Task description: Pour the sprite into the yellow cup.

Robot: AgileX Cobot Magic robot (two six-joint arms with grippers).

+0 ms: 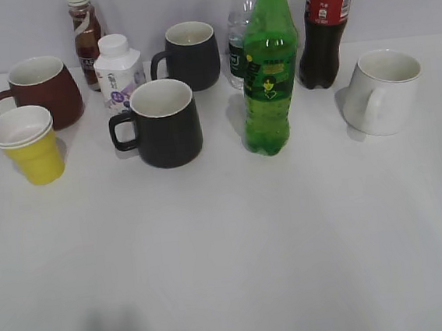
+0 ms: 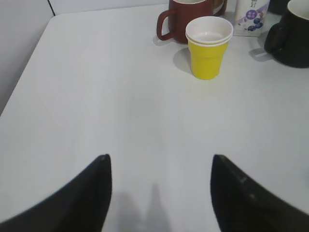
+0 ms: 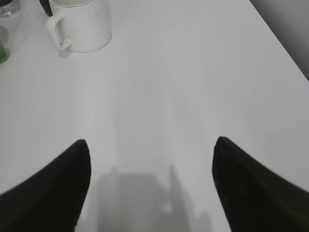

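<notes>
The sprite, a tall green bottle with a green-and-yellow label, stands upright right of the table's middle. The yellow cup with a white rim stands at the left; it also shows in the left wrist view. Neither gripper shows in the exterior view. My left gripper is open and empty over bare table, well short of the yellow cup. My right gripper is open and empty over bare table, short of the white mug. A sliver of green at the right wrist view's left edge is the sprite.
A dark red mug, two black mugs, a white mug, a small white milk bottle, a brown drink bottle, a clear water bottle and a dark cola bottle stand along the back.
</notes>
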